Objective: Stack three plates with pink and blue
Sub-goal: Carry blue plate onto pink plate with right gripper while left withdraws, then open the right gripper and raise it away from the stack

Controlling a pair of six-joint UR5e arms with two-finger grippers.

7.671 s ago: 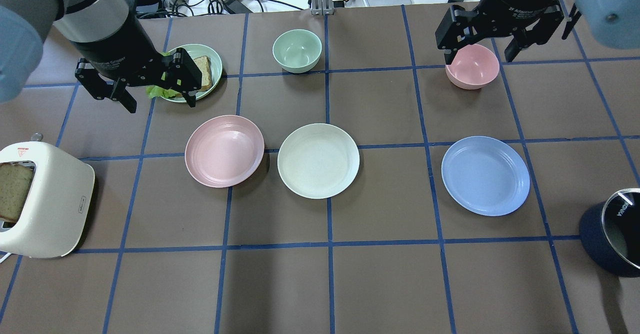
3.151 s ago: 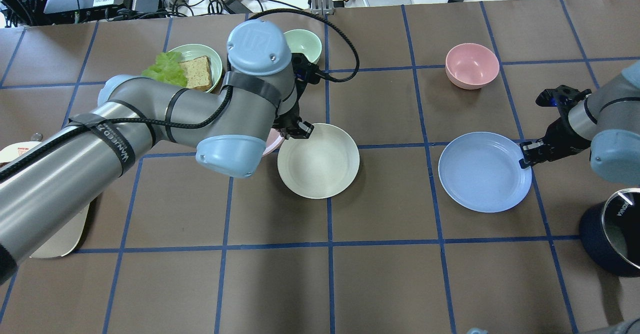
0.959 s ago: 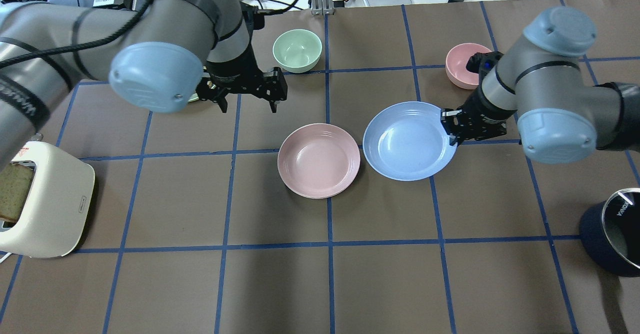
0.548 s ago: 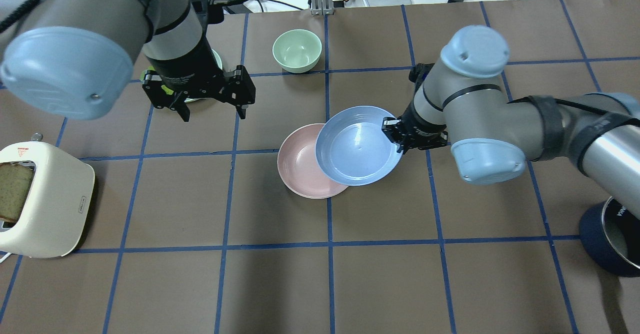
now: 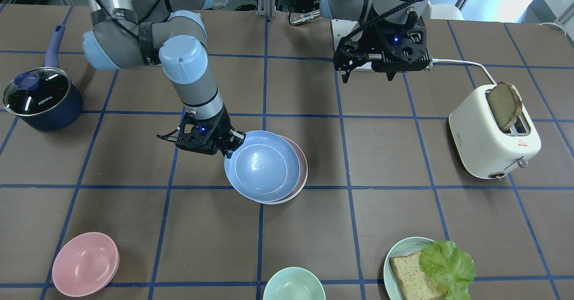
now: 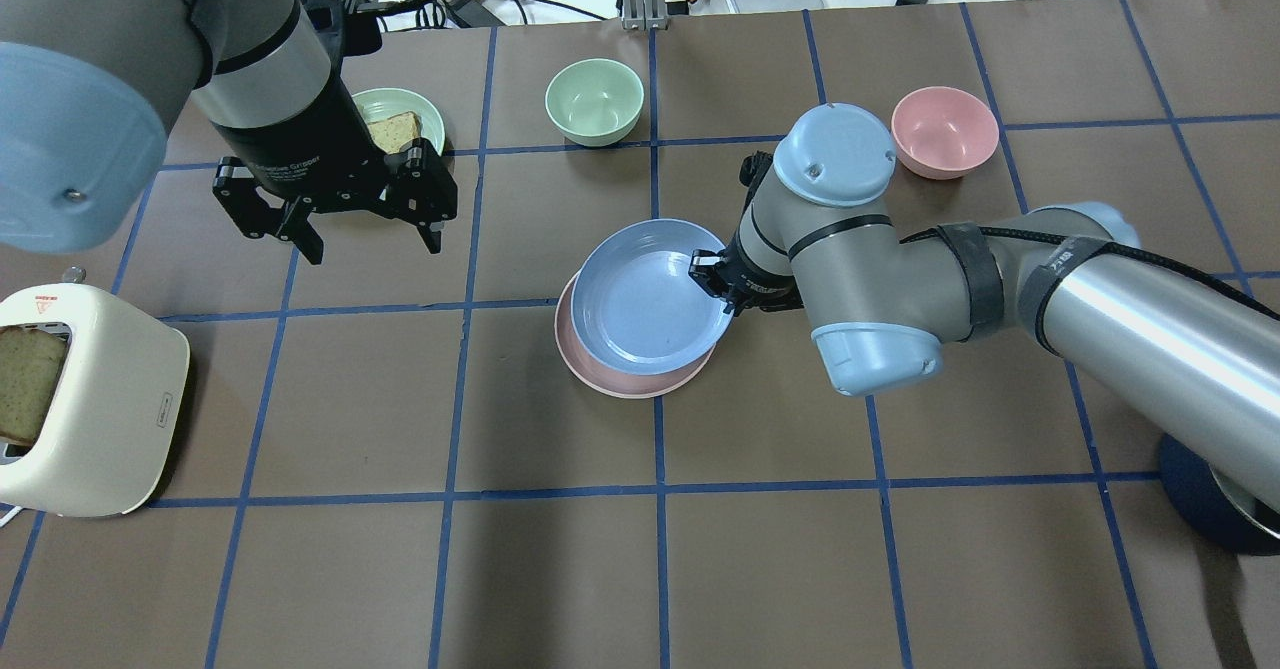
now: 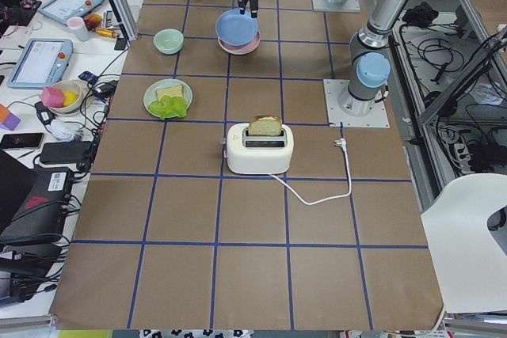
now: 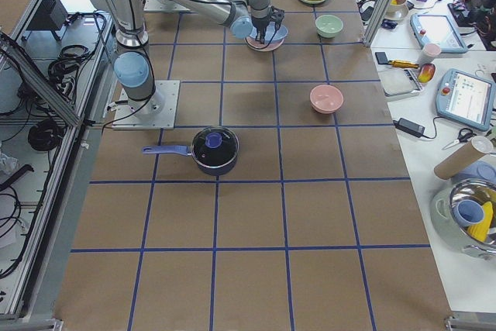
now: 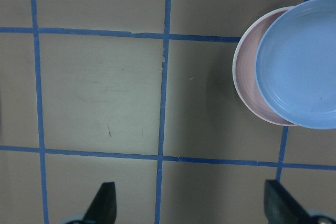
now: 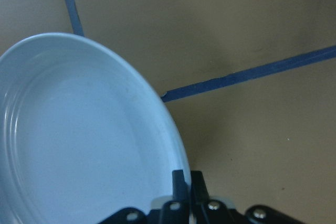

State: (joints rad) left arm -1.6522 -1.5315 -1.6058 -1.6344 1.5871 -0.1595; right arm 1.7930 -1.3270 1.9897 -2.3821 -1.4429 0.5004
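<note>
My right gripper (image 6: 716, 285) is shut on the right rim of the light blue plate (image 6: 650, 294) and holds it just above the pink plate (image 6: 628, 381), shifted a little to the far right of it. The right wrist view shows the fingertips (image 10: 185, 181) pinching the blue rim (image 10: 79, 145). The pink plate (image 5: 302, 170) lies on the cream-white plate at the centre. The cream-white plate is hidden. My left gripper (image 6: 375, 247) is open and empty, raised to the left. Its view shows both plates, blue (image 9: 302, 66) over pink (image 9: 245, 77).
A green bowl (image 6: 594, 99) and a pink bowl (image 6: 944, 131) stand at the back. A plate with bread and lettuce (image 6: 400, 121) sits behind my left gripper. A toaster (image 6: 95, 404) is at the left edge, a dark pot (image 5: 40, 94) at the right.
My right gripper has carried the blue plate further left, and it now covers most of the pink plate. My left arm has drawn back to the left, open.
</note>
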